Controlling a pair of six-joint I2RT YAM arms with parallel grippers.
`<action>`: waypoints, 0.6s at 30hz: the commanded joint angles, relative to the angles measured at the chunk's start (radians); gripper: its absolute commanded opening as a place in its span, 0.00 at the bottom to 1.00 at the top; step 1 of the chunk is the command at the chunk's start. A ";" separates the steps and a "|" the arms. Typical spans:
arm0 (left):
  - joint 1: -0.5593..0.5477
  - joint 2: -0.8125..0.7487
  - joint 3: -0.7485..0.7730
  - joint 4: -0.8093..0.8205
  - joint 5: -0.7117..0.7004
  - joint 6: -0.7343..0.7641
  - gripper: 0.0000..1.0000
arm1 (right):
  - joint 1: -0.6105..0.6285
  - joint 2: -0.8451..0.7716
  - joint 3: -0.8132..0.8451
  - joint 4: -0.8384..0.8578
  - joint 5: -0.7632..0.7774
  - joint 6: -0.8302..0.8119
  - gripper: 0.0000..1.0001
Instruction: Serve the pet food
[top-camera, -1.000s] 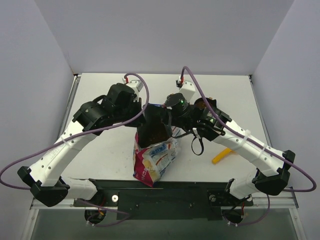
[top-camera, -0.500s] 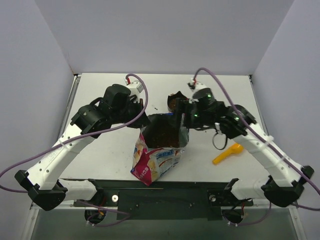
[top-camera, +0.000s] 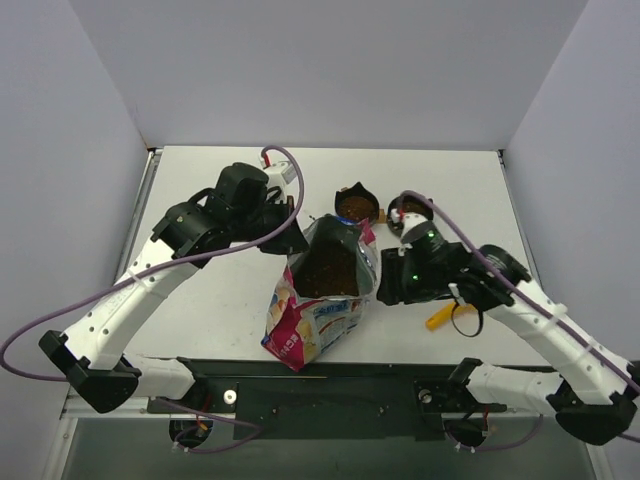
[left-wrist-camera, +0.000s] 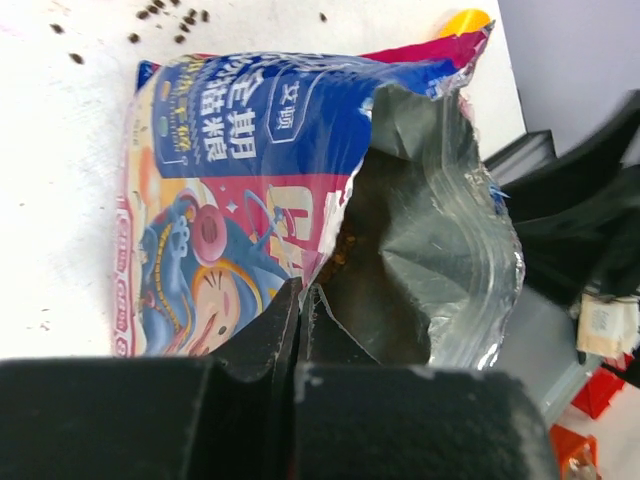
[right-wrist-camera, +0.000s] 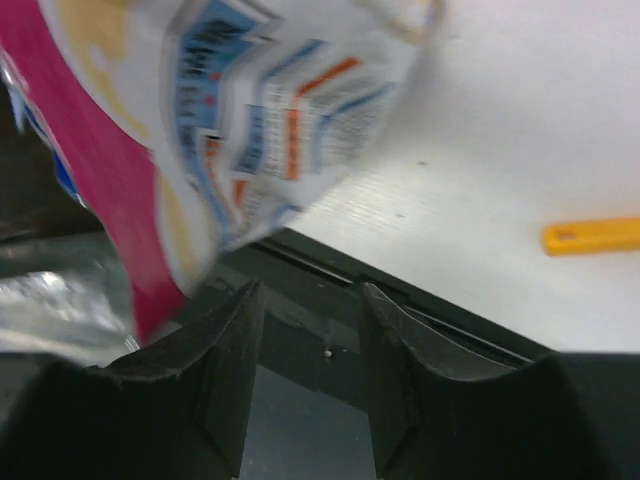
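Backed off bag (top-camera: 310, 322) — right gripper (right-wrist-camera: 312, 295) released | left gripper (left-wrist-camera: 302, 295) clamps rim | kibble (top-camera: 325, 270) inside

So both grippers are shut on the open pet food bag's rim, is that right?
Only the left gripper is shut on the rim of the pet food bag; the right gripper is open beside it, holding nothing, as the right wrist view shows.

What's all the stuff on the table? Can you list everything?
bag: one, pink-edged, open, mid-table
kibble: lots, brown, inside the bag; a few pellets loose on the table
bowls: two, black, behind the bag
scoop: one, yellow, lying right of the bag
table: one, white
left end effector: one, black, shut on the bag's rim
right end effector: one, black, open, beside the bag
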 joint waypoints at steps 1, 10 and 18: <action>0.009 0.050 0.081 0.157 0.135 -0.024 0.11 | 0.102 0.081 -0.105 0.271 -0.083 0.026 0.35; 0.002 0.090 0.085 0.172 0.243 -0.001 0.79 | 0.102 0.131 -0.110 0.634 -0.068 0.063 0.28; -0.089 0.113 0.095 0.065 0.128 0.082 0.88 | 0.090 0.224 -0.088 0.749 -0.145 0.130 0.06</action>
